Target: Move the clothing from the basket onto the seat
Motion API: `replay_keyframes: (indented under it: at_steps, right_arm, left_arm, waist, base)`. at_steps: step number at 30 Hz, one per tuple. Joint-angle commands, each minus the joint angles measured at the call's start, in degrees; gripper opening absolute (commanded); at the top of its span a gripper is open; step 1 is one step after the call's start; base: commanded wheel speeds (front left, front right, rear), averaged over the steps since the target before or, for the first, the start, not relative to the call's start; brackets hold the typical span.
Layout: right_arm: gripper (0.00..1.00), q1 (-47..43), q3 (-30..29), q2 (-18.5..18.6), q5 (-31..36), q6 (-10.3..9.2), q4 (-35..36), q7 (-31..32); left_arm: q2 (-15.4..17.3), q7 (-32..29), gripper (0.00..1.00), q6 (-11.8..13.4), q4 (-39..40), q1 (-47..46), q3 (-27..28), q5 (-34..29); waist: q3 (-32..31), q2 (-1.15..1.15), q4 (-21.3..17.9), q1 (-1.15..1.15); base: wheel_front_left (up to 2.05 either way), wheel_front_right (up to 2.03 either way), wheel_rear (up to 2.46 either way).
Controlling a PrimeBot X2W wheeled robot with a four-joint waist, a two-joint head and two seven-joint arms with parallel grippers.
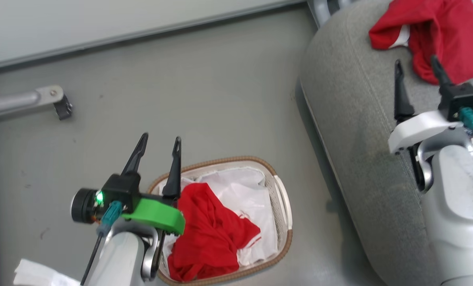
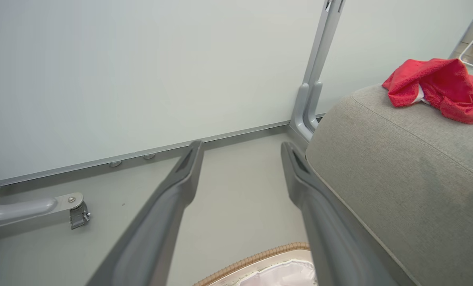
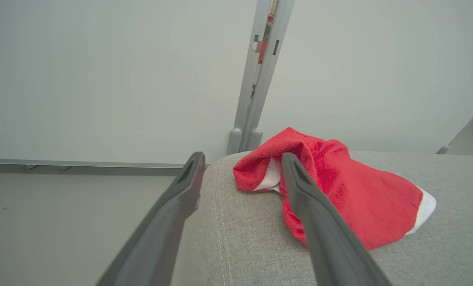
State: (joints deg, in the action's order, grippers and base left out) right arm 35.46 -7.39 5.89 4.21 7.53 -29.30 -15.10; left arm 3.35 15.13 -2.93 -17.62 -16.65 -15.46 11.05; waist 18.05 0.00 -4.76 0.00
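This looks like a test room or lab set up with a few home things, not a lived-in house. Plain pale partition panels (image 3: 101,79) join at a grey metal post (image 3: 260,79) above a bare, smooth grey floor (image 1: 181,99), and a metal frame leg (image 1: 22,101) reaches in. The homely pieces are a grey sofa seat (image 1: 359,159) and a laundry basket (image 1: 228,159) on the floor.

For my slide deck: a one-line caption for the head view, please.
With left gripper and right gripper open, one red garment lies on the seat, a second garment in the basket.
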Motion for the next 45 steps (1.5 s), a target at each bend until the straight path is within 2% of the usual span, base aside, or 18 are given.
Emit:
replay_keyframes:
  at_steps: [1, 12, 22, 30, 45]
  right_arm:
    - [1.00, -1.6, 0.7, -0.5, -0.6, -0.08, 0.0, -0.1]
    - [1.00, -13.1, 7.2, -2.9, -5.4, -0.08, 5.1, -0.1]
    - [1.00, -23.9, 14.5, -2.9, -12.9, -0.08, 10.2, -0.1]
    - [1.00, -28.4, 15.6, -2.9, -13.8, -0.08, 12.2, -0.1]
    - [1.00, -29.0, 15.1, -2.9, -13.6, -0.08, 12.7, -0.1]
  left_arm:
    - [0.0, 0.0, 1.00, 0.7, -0.2, 2.0, 0.9, 0.4]
    - [-0.4, 0.0, 1.00, 2.5, 1.0, 11.1, 7.8, 1.1]
    - [-0.4, 0.0, 1.00, 3.5, 3.2, 16.3, 8.5, 2.3]
    - [-0.4, 0.0, 1.00, 3.9, 3.8, 18.7, 8.7, 3.0]
    - [-0.4, 0.0, 1.00, 3.3, 3.1, 18.1, 8.6, 2.8]
  waist:
    - [-7.1, 0.00, 2.9, 0.00]
    - [-13.5, 0.00, 6.3, 0.00]
    - [-16.1, 0.00, 6.3, 0.00]
    - [-17.2, 0.00, 5.7, 0.00]
    - [-17.6, 0.00, 5.6, 0.00]
  base:
    - [0.00, 0.00, 0.00]
    - [0.00, 0.00, 0.00]
    - [0.00, 0.00, 0.00]
    - [0.00, 0.00, 0.00]
    - [0.00, 0.00, 0.00]
